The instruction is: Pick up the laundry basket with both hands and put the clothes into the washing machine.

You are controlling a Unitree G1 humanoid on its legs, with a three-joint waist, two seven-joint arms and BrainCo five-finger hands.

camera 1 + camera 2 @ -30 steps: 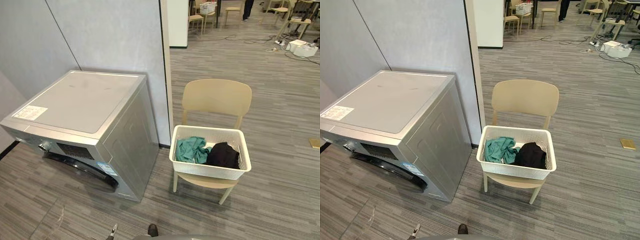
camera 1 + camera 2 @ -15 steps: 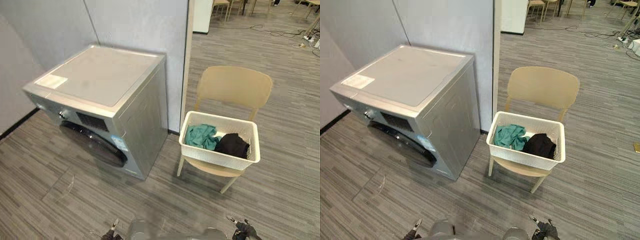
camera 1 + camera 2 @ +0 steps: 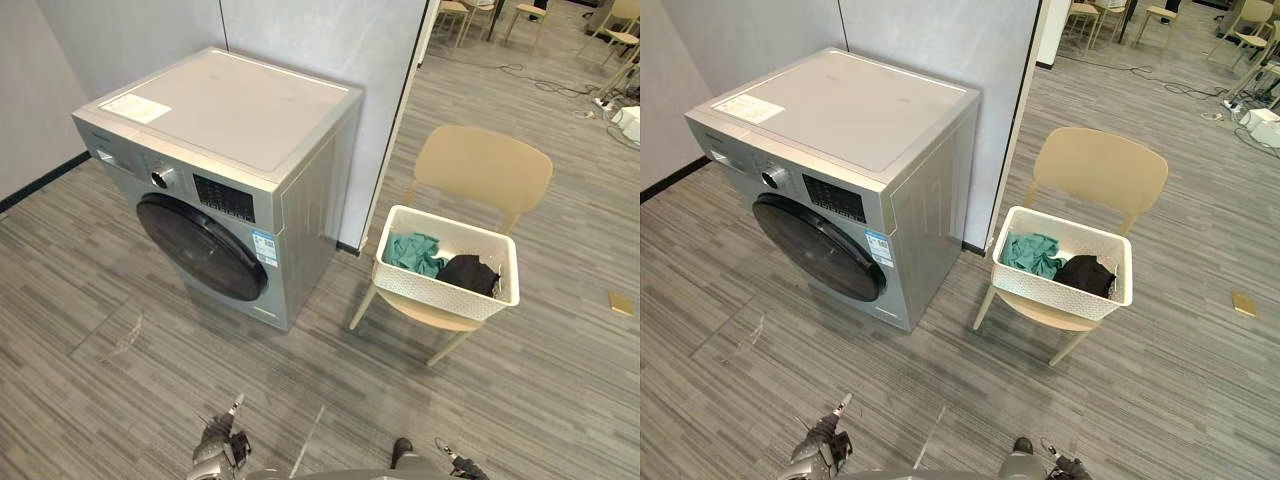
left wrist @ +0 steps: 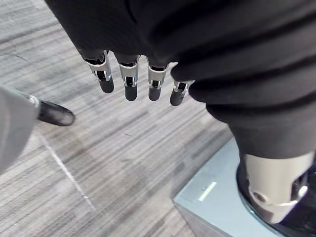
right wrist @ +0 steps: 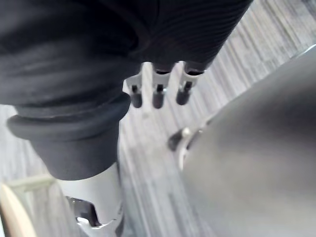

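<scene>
While the left hand (image 4: 129, 81) and right hand (image 5: 158, 94) hang near with fingers apparently straight and empty, the approach seems in hand, so next both must reach the laundry basket (image 3: 430, 292) on the chair (image 3: 485, 165), far right.

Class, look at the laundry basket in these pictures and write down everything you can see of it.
The laundry basket is white, rectangular and open-topped. It looks like plastic, with perforated walls under a solid rim. It sits upright on the seat of a beige chair, to the right of the washing machine and apart from it. Inside lie a teal garment on the left and a black garment on the right, both below the rim.
</scene>
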